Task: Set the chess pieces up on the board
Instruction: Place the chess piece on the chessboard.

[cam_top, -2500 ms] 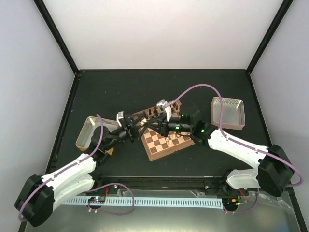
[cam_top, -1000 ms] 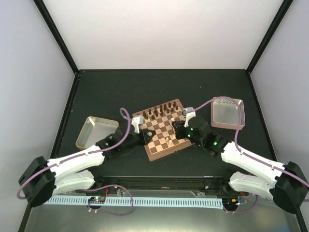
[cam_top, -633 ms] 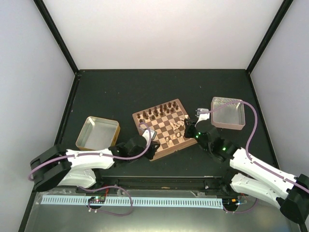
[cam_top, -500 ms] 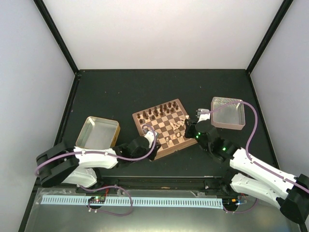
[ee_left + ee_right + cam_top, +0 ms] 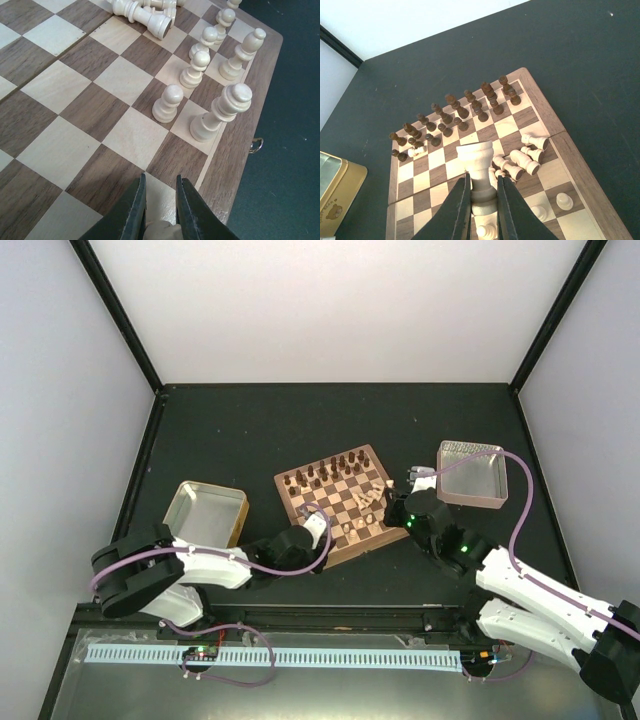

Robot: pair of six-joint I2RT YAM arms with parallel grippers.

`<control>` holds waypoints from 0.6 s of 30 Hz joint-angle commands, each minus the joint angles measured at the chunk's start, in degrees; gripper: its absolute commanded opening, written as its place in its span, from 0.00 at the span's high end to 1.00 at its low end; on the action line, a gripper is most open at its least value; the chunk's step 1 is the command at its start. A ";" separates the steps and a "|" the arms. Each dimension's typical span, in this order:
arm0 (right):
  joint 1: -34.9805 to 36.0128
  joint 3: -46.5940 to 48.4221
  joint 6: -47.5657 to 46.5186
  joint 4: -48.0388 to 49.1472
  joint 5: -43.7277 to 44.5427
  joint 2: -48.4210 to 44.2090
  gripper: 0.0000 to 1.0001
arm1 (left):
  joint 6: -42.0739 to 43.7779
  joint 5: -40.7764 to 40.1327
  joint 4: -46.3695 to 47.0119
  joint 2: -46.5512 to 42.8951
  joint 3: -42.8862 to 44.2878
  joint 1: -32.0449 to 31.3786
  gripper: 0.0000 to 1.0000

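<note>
The board (image 5: 331, 490) lies tilted at the table's middle, with dark chessmen (image 5: 325, 471) in its two far rows. Cream chess pieces (image 5: 368, 496) lie toppled near its right side, and others stand along the near edge (image 5: 168, 103). My left gripper (image 5: 161, 177) hovers low over the board's near-left corner (image 5: 318, 524), shut on a small cream piece (image 5: 160, 231) that is mostly hidden between the fingers. My right gripper (image 5: 484, 176) hangs over the board's right side (image 5: 390, 502), shut on the stem of an upright cream rook (image 5: 476, 160).
A gold tin (image 5: 203, 515) sits left of the board, also visible in the right wrist view (image 5: 332, 200). A metal tray (image 5: 472, 473) stands at the right. One cream piece (image 5: 415, 150) lies among the dark chessmen (image 5: 450, 115). Standing pawns (image 5: 564, 201) occupy the near rows.
Both arms have drawn back from over the board's middle. The left arm has dropped low toward the near-left corner; the right has barely moved in the last half second.
</note>
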 commanded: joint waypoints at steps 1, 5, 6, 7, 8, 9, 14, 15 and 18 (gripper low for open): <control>-0.27 -0.13 0.58 0.69 1.04 -0.09 0.92 | 0.58 -0.03 3.52 0.88 0.12 -0.40 0.85; -0.27 -0.21 0.58 0.69 0.92 -0.27 0.92 | 0.49 -0.08 3.70 0.99 0.01 -0.40 0.79; -0.30 -0.21 0.58 0.66 0.94 -0.27 0.92 | 0.46 -0.07 3.91 1.11 0.08 -0.40 0.79; -0.26 -0.21 0.58 0.65 0.95 -0.27 0.92 | 0.41 0.00 4.07 1.23 0.15 -0.40 0.80; -0.26 -0.21 0.65 0.64 0.82 -0.27 0.92 | 0.25 0.02 4.20 1.44 0.23 -0.40 0.81; -0.33 -0.21 0.67 0.71 0.84 -0.27 0.92 | 0.23 0.07 4.30 1.58 0.27 -0.40 0.84; -0.29 -0.39 0.67 0.47 0.78 -0.52 0.92 | 0.07 -0.12 4.77 2.26 0.52 -0.40 0.89; -0.32 -0.39 0.62 0.43 0.80 -0.60 0.92 | 0.09 -0.31 4.76 2.30 0.54 -0.40 0.89; -0.37 -0.48 0.60 0.40 0.81 -0.79 0.92 | 0.13 -1.49 4.35 2.20 0.54 -0.42 0.86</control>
